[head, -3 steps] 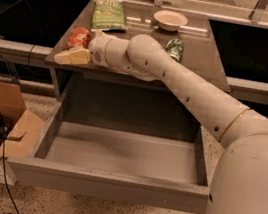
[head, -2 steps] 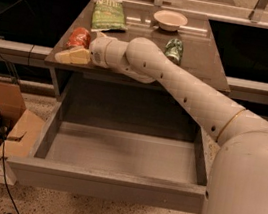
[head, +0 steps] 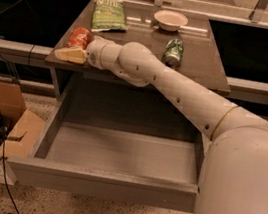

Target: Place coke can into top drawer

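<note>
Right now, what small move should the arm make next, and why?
Probably nudge the claw onto the coke can, which sits just beyond it at the countertop's front corner, apparently not yet gripped. The top drawer already stands open below.

Views on hand: one only, so I have no second view to check for shared ground.
Vantage: high on the robot's side; I look down and forward along the arm [head: 177,90], whose bulky base fills the lower right corner.
Facing: toward the cabinet, with the top drawer [head: 101,184] open toward me and its front panel nearest the lens.
Nearness: close; the drawer spans most of the width, and the cabinet top [head: 201,64] sits in the upper half.
Edges: cardboard box [head: 2,108] at left, bowl [head: 170,19] near the top.
Gripper: the gripper [head: 71,54] sits upper left, at the cabinet top's front left edge, just beside the coke can [head: 79,37].
</note>
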Robot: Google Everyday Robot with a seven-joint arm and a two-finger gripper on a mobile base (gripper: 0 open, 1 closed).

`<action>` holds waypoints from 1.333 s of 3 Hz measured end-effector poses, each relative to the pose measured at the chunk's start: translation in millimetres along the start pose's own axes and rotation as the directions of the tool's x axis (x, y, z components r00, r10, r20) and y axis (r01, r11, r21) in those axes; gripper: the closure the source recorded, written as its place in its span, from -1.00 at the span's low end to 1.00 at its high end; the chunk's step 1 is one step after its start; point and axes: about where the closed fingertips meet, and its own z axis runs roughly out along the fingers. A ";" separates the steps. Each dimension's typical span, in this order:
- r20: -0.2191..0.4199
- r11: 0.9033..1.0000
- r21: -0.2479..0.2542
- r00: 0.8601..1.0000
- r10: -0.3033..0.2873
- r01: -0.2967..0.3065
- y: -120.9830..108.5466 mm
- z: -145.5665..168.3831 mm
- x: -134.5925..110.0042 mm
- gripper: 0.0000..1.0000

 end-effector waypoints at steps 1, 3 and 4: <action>0.012 0.999 0.034 1.000 0.022 -0.022 -3.0 1.9 0.0 -0.21; 0.034 0.997 0.073 0.999 0.005 -0.007 -9.2 -8.8 -12.8 0.72; 0.058 0.998 0.051 0.998 -0.028 0.025 -15.6 -25.9 -25.4 1.00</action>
